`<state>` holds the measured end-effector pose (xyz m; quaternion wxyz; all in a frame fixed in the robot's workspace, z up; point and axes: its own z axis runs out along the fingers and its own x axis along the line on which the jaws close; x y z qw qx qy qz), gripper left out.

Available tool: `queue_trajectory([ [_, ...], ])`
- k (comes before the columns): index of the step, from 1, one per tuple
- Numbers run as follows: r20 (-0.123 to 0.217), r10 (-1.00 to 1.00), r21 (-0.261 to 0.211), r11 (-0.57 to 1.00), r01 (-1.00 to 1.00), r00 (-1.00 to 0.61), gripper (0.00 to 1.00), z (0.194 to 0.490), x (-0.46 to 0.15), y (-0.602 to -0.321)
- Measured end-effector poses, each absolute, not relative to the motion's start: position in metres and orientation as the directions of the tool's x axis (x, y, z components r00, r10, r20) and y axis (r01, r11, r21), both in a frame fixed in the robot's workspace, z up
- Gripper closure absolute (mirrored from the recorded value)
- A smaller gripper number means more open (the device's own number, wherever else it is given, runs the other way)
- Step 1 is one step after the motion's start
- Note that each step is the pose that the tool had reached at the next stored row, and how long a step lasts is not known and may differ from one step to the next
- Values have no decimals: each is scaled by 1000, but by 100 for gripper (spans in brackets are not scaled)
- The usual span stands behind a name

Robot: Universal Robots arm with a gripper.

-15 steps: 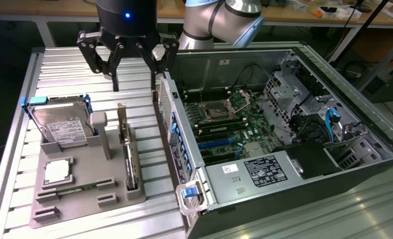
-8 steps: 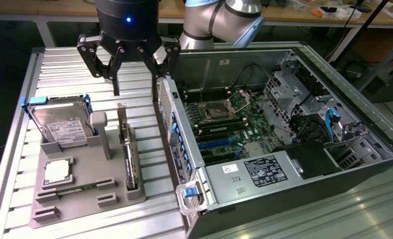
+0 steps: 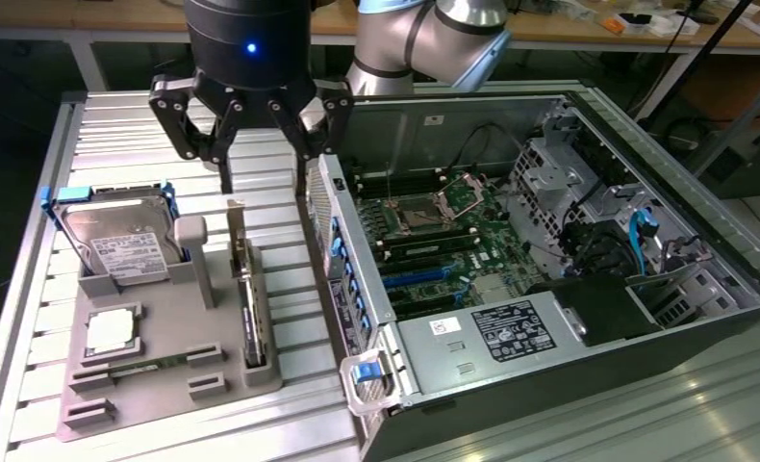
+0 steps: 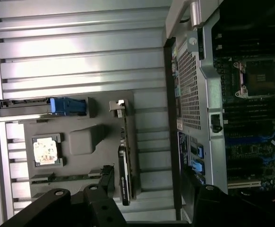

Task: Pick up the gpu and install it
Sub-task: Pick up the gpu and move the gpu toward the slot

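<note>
Pincer [image 3: 260,154], jaws spread wide, hangs above the gpu [image 3: 242,279] standing edge-up in a grey holder [image 3: 181,325]; wrist view reveals its silver bracket [image 4: 119,106]

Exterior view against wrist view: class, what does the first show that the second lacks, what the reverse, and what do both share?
Exterior view adds the arm's silver joint, the power supply label and the hard drive's white label. Wrist view adds a straight-down look along the gpu's top edge. Both share the gpu, the tray and the open gripper.
</note>
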<state>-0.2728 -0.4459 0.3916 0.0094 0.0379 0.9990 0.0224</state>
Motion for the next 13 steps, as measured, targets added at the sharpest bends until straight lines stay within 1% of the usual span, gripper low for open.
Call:
queue_trajectory([
  [13,-17,76,45,996,75,-997,33,391,-272,-467],
])
